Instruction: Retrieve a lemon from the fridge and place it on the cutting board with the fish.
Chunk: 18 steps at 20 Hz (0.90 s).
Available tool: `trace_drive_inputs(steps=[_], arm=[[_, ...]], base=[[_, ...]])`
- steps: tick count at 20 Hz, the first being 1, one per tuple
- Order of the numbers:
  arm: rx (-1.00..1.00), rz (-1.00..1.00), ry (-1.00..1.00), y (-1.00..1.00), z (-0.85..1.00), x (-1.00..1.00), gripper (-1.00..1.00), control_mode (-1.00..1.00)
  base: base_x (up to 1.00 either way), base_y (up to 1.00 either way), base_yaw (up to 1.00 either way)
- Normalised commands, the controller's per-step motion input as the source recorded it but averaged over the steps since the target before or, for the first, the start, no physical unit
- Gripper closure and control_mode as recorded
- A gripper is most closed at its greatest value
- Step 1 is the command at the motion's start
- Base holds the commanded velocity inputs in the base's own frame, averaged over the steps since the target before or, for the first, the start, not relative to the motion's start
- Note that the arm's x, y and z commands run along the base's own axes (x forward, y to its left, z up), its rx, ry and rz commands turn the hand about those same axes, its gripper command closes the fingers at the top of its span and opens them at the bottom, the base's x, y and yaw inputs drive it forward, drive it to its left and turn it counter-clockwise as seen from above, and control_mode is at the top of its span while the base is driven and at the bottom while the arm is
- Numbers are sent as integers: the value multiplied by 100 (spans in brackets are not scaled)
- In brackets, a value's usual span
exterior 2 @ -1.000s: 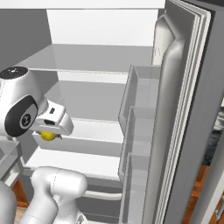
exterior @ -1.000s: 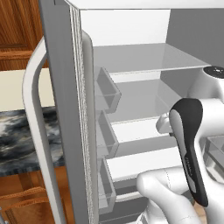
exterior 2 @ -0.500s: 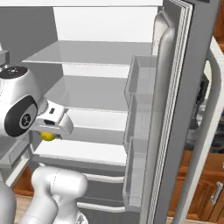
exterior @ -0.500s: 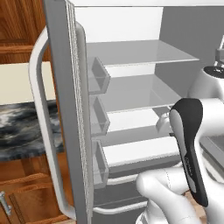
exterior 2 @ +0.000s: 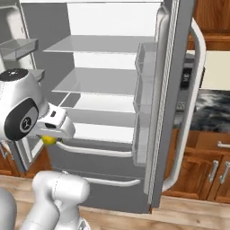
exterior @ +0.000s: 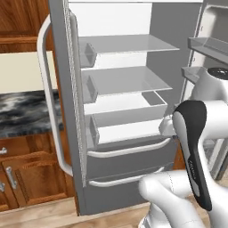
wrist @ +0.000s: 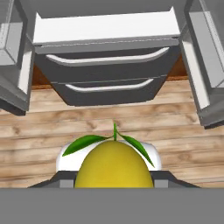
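My gripper (exterior 2: 50,137) is shut on the lemon (exterior 2: 47,140), a bright yellow fruit held just outside the fridge (exterior 2: 103,81), in front of its lower drawers. In the hand view the lemon (wrist: 113,167) with its green leaves sits between the two dark fingertips (wrist: 65,178), over wooden floor. The fridge (exterior: 124,84) stands open, its white inside, glass shelves and two grey drawers (wrist: 105,65) showing. In the left base view my own forearm hides the gripper. The cutting board and the fish are out of view.
The open left fridge door (exterior: 62,89) and right fridge door (exterior 2: 173,99) flank the arm, with door bins on their inner sides. A marble counter (exterior: 26,111) over wooden cabinets (exterior 2: 211,166) runs on both sides of the fridge. Wooden floor (wrist: 109,118) lies below.
The whole picture has shifted: the base has backed away from the fridge, so its drawers, the counter and the floor have come into view. The lemon stays held in the gripper.
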Motion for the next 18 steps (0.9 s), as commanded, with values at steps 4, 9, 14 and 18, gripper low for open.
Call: trace_drive_inputs(steps=[4, 9, 14, 18], arm=[[0, 0, 0, 0, 0, 0, 100, 100], [0, 0, 0, 0, 0, 0, 100, 100], [0, 0, 0, 0, 0, 0, 100, 100], [0, 0, 0, 0, 0, 0, 100, 100]], base=[[-65, -10, 0], [-53, -30, -3], [-46, -49, -5], [-14, -77, -3]])
